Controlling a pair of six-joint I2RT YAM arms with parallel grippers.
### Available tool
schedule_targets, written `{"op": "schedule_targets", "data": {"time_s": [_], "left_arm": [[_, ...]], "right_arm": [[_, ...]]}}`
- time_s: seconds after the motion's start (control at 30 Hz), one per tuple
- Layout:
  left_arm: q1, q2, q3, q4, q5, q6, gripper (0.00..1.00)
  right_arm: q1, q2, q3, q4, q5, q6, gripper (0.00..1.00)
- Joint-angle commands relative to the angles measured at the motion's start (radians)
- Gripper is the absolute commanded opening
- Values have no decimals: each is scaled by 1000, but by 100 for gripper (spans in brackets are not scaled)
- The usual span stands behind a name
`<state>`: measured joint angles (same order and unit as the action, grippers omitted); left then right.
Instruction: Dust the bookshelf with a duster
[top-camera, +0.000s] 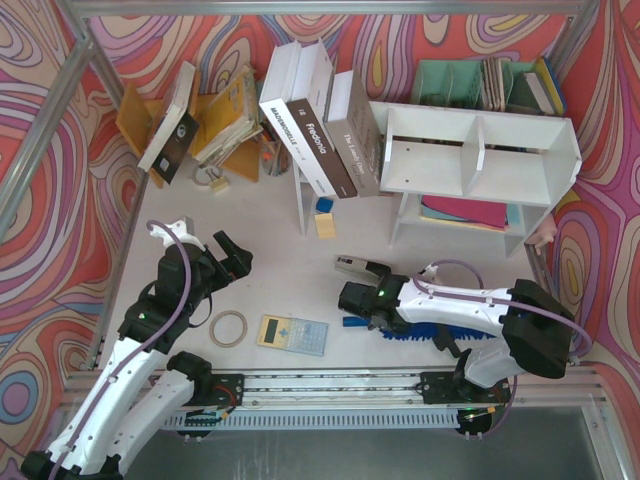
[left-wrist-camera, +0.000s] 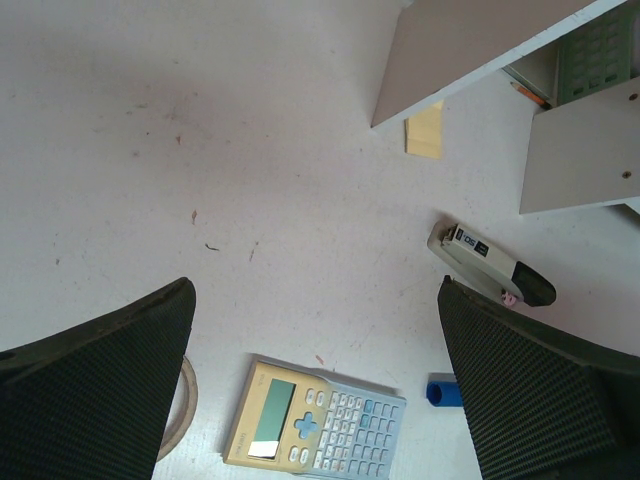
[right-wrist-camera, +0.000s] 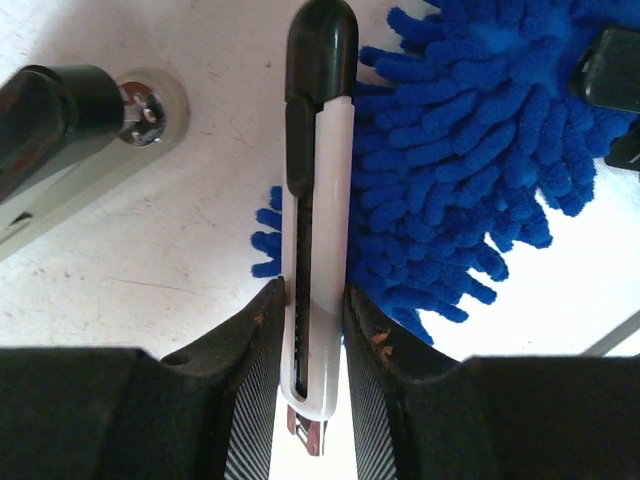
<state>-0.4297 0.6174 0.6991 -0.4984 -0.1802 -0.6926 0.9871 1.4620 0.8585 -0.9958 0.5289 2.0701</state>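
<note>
From above, your left gripper (top-camera: 232, 255) hangs beside the calculator (top-camera: 293, 334). The duster (top-camera: 415, 335) lies on the table beneath the right arm, apart from the bookshelf (top-camera: 478, 150). Left wrist: the claw is spread wide, with the stapler (left-wrist-camera: 490, 265) beyond it. Right wrist: your right gripper (right-wrist-camera: 315, 300) pinches a slim white bar (right-wrist-camera: 318, 200), apparently a utility knife.

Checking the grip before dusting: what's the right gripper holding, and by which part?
A utility knife, it seems: pinched by the near end of its white-and-black handle.

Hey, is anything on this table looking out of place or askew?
Yes. Three thick books lean tilted beside the bookshelf's left end instead of standing upright, and the volumes in the yellow rack slump at angles. The right tool pinches a slim white-and-black utility knife.
</note>
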Motion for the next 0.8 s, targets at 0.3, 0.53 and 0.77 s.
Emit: {"op": "schedule_targets", "data": {"time_s": [0.3,0.53,0.77], "left_arm": [[-2,-3,-18,14,-18,-4,98],[-2,-10,-17,11,-17,-4,98],[-3,-1,-13,13,-13,-2,98]], "right_arm": [[-5,-19,43,5,87,56,32],[-4,-16,41,10,85,48,36],[-5,-161,46,-192,132,67,44]]}}
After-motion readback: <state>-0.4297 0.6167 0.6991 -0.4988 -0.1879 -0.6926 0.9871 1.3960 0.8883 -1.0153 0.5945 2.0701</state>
